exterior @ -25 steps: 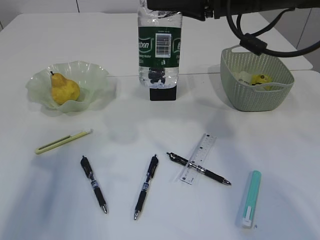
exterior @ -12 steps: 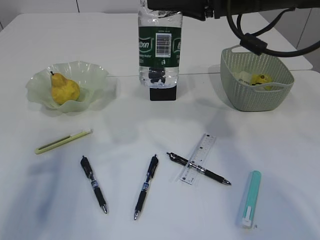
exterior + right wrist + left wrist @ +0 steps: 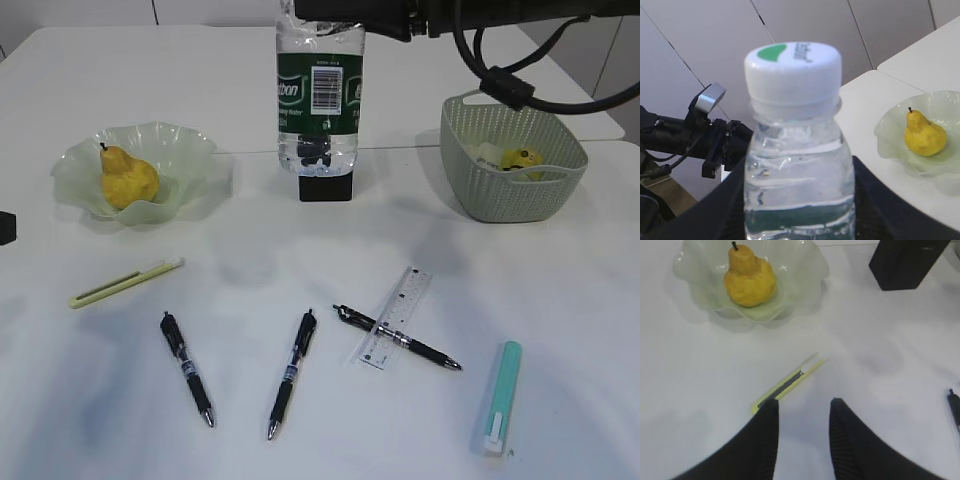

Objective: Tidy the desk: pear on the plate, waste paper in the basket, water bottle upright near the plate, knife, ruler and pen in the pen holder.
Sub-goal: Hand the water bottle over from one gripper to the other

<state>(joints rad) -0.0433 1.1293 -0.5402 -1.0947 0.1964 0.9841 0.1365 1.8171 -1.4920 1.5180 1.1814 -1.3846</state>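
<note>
Bottle (image 3: 799, 150) stood upright, clamped in the right gripper (image 3: 800, 200); left gripper (image 3: 802, 412) hung with jaws apart, knife (image 3: 788, 383) just ahead.

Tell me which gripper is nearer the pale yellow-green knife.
Left. The left gripper hovers open just short of the knife; the right gripper is across the desk, clamped on the water bottle.
</note>
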